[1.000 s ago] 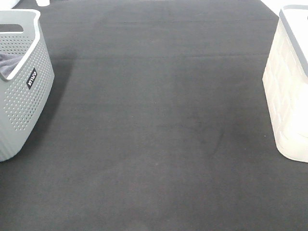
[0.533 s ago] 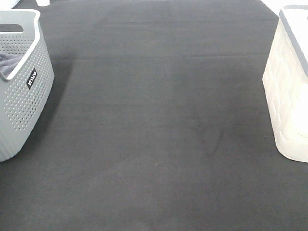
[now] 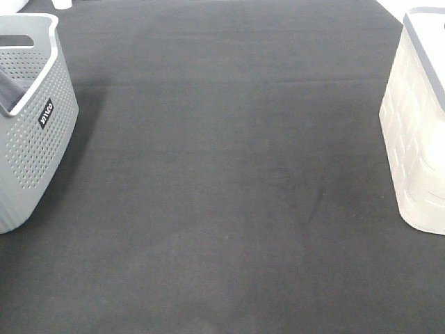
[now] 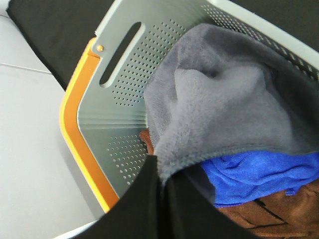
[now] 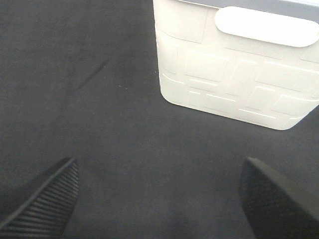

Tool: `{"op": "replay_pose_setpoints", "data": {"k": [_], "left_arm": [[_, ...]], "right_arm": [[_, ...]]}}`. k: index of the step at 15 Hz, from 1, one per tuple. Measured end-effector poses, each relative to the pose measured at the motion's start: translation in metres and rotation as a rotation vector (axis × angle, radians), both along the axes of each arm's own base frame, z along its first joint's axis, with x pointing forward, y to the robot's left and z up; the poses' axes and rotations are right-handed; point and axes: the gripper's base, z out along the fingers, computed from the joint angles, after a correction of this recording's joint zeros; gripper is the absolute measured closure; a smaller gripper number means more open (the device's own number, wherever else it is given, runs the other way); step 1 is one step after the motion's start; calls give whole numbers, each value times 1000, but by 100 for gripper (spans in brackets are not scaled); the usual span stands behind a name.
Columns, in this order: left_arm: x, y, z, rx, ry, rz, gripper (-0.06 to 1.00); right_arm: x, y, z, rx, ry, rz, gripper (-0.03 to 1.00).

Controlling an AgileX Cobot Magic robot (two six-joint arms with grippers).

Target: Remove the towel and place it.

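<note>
The grey-lavender towel (image 4: 224, 109) lies bunched inside the perforated grey basket (image 4: 124, 114), on top of other cloths. My left gripper (image 4: 162, 172) is shut on the towel's hemmed edge, with its black fingers pressed together around the fabric. In the high view only a sliver of the towel (image 3: 8, 92) shows inside the grey basket (image 3: 35, 139) at the left edge. My right gripper (image 5: 159, 199) hangs open over the dark mat, with nothing between its ribbed fingers (image 5: 45, 204). Neither arm shows in the high view.
Under the towel lie a bright blue cloth (image 4: 259, 174) and a brown cloth (image 4: 279, 214). An orange rim (image 4: 75, 134) runs along the grey basket's outside. A white basket (image 3: 417, 139) stands at the right edge, in front of my right gripper as the white basket (image 5: 234, 84). A black mat (image 3: 222, 181) covers the table.
In the high view the visible part of the towel inside the grey basket has shifted a little and looks flatter. My left gripper has risen and turned; nothing else has moved.
</note>
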Motion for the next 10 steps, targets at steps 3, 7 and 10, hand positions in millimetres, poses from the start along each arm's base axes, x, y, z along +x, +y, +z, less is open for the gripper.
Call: {"op": "replay_pose_setpoints", "data": {"k": [3, 7, 10], "left_arm": [[-21, -5, 25, -22, -73, -3, 94], [-52, -10, 56, -10, -159, -6, 94], [-66, -13, 69, -18, -205, -10, 94]], "right_arm": [[0, 0, 0, 0, 0, 0, 17], [0, 0, 0, 0, 0, 0, 17], [-1, 2, 5, 16, -30, 11, 17]]}}
